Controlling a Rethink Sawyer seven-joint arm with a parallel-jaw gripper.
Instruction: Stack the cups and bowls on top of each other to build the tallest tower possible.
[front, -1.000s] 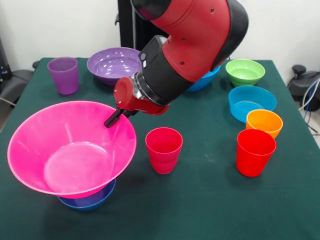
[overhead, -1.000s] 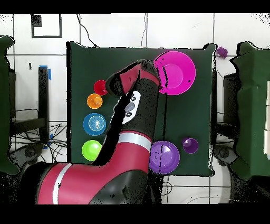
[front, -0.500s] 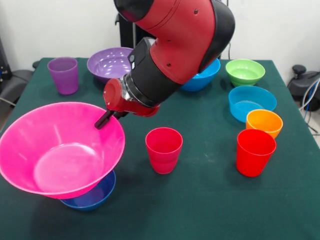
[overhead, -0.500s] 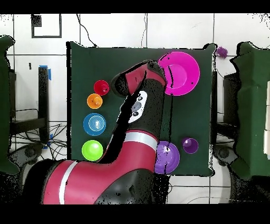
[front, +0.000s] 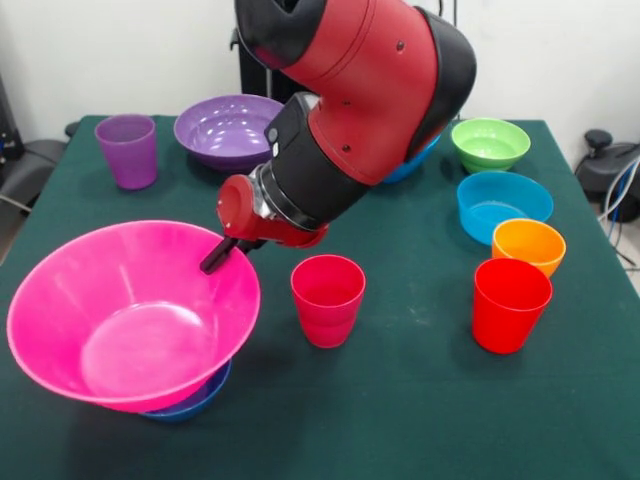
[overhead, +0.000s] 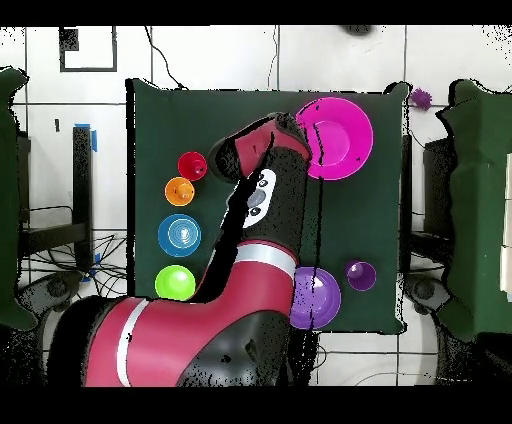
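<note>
The huge pink bowl (front: 130, 320) (overhead: 338, 137) hangs tilted at the front left, over the small dark blue bowl (front: 190, 400), which shows only under its edge. My gripper (front: 218, 258) (overhead: 298, 128) is shut on the pink bowl's far right rim. A magenta-pink cup (front: 327, 298) stands upright just right of it. The red cup (front: 511, 303) (overhead: 191, 165) is at the front right, the purple cup (front: 127, 150) (overhead: 361, 275) at the far left. I cannot tell whether the pink bowl touches the dark blue one.
Down the right side stand the orange cup (front: 528, 245), cyan bowl (front: 503, 203) and green bowl (front: 490, 143). The large purple bowl (front: 225, 128) sits at the back. The large blue bowl (front: 412, 160) is mostly hidden behind my arm.
The pink bowl, held by my gripper, swung left in the front view, then came back a little to the right and sank lower over the dark blue bowl.
</note>
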